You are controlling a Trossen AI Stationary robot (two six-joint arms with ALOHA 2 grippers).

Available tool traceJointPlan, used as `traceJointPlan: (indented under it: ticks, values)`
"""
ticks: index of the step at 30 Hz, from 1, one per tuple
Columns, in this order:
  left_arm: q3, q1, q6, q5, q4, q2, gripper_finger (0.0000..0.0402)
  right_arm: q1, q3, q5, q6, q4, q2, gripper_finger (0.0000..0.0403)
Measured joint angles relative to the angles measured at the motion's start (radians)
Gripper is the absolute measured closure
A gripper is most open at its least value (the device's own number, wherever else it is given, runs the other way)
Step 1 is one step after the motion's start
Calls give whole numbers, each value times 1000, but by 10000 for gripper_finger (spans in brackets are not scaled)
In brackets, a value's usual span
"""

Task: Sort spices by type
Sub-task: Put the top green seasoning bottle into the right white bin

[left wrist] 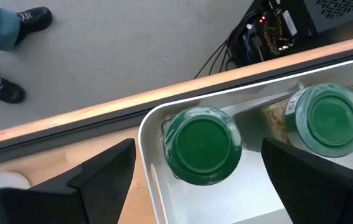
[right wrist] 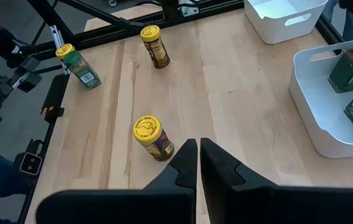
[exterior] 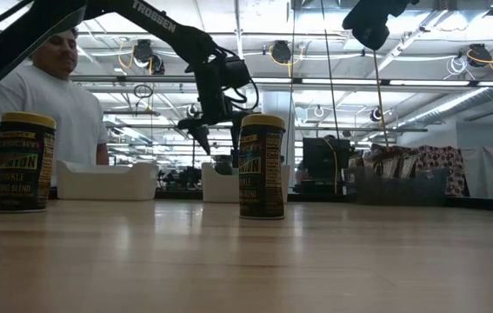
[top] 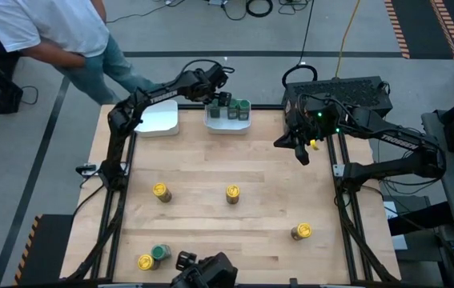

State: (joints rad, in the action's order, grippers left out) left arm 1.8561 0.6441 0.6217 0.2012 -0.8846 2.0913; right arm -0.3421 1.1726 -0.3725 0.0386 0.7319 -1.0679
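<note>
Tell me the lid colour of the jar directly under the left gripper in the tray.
Green. The jar's lid shows best in the left wrist view.

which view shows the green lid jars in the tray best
The left wrist view: it looks straight down on the green-lid jars in the white tray, one between the open left gripper fingers. The high view shows them small; the right wrist view, partly at its edge; the low view hides them.

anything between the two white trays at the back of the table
No, the gap between the empty white tray and the tray holding green-lidded jars is bare wood in the high view; the left arm only passes above it, its open left pincer over the jars.
</note>
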Motion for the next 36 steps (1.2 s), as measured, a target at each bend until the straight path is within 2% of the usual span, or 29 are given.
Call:
traceJointPlan:
  ticks: [7,31,36]
  values:
    - [-23,-8,28,-2,57,0,52,0,0,0,-3,3,0,403]
    - [-30,-17,80,25,57,17,52,0,0,0,-15,3,0,403]
    - [-30,-16,79,20,65,17,71,0,0,0,-17,2,0,403]
